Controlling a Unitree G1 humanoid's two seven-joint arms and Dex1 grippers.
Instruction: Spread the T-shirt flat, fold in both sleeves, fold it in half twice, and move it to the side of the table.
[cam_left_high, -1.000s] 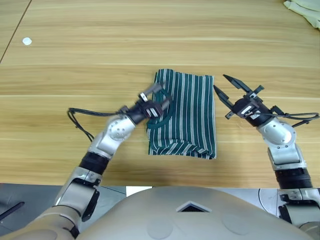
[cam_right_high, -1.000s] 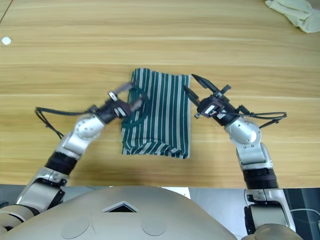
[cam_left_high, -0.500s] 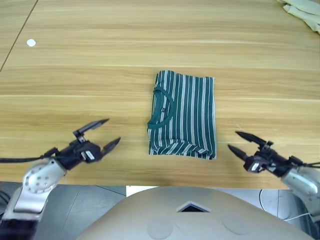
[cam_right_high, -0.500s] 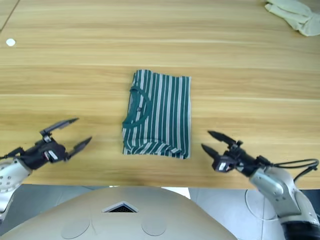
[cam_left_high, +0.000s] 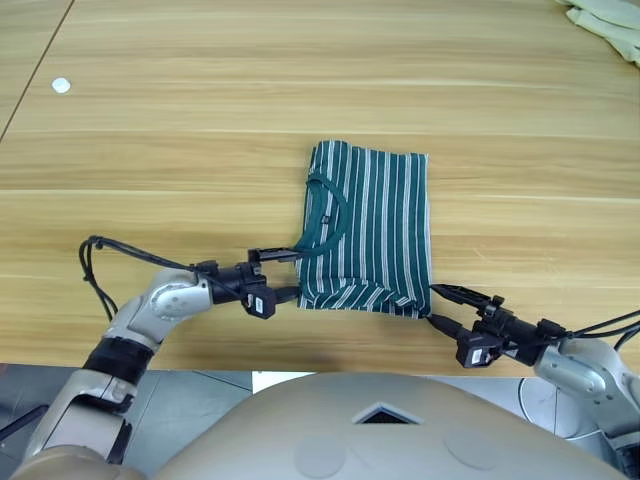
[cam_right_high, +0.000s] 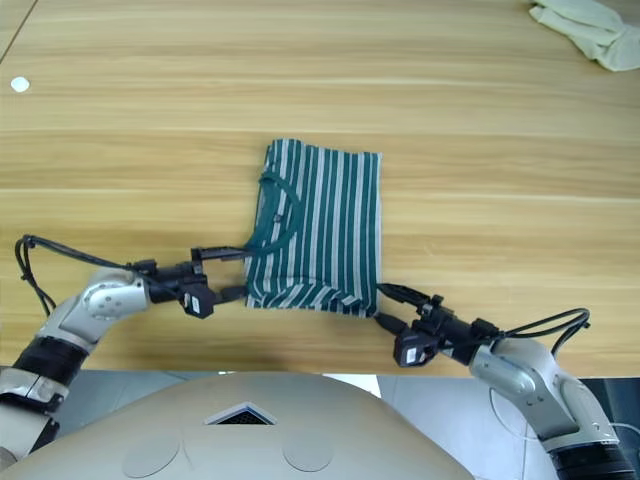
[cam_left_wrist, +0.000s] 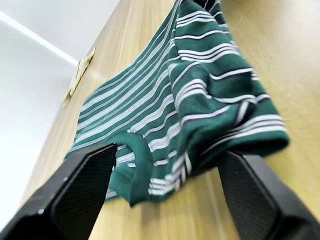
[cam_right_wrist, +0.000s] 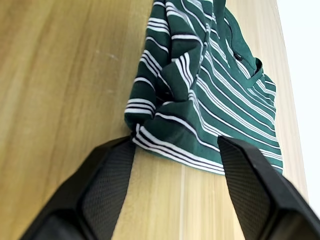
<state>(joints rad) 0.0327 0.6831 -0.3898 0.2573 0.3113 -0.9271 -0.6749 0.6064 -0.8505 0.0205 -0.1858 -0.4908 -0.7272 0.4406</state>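
Observation:
The green-and-white striped T-shirt (cam_left_high: 365, 228) lies folded into a compact rectangle at the middle of the wooden table (cam_left_high: 200, 130). Its collar faces my left. My left gripper (cam_left_high: 283, 273) is open and low on the table at the shirt's near left corner. In the left wrist view the striped edge (cam_left_wrist: 200, 115) lies between the two black fingers (cam_left_wrist: 75, 195). My right gripper (cam_left_high: 450, 305) is open at the near right corner. The right wrist view has the bunched corner (cam_right_wrist: 170, 130) just ahead of its fingers (cam_right_wrist: 255, 190).
A pale cloth (cam_left_high: 605, 20) lies at the table's far right corner. A small white disc (cam_left_high: 61, 86) sits far left. A black cable (cam_left_high: 95, 265) loops beside my left arm. The table's near edge (cam_left_high: 270, 370) runs just behind both grippers.
One second ago both grippers stood at the shirt's sides. Half a second ago they were drawn back wide near the table's front edge. Now both have closed in on the shirt's near corners.

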